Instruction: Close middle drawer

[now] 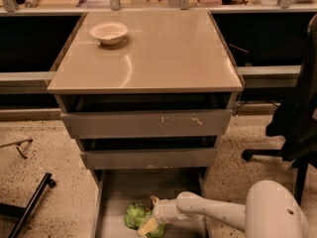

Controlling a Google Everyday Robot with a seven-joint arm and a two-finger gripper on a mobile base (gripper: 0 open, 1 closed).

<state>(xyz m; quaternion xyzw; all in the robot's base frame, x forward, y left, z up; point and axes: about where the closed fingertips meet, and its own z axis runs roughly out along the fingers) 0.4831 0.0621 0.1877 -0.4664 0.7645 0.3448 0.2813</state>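
Currently: my fingers [154, 213], bottom drawer [148, 187], six o'clock, beside green item [134, 215]; grip open. Next, middle drawer [148, 158], six o'clock, ajar: I'd press front centre, squarely.

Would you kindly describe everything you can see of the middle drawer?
The middle drawer shows a plain grey, metal-looking front, a low wide strip with no handle, narrower than the scratched front above it. It stands slightly pulled out, level, with a dark gap over its top edge; its inside is hidden. Nothing touches it: the gripper is below, in the bottom drawer beside a green item.
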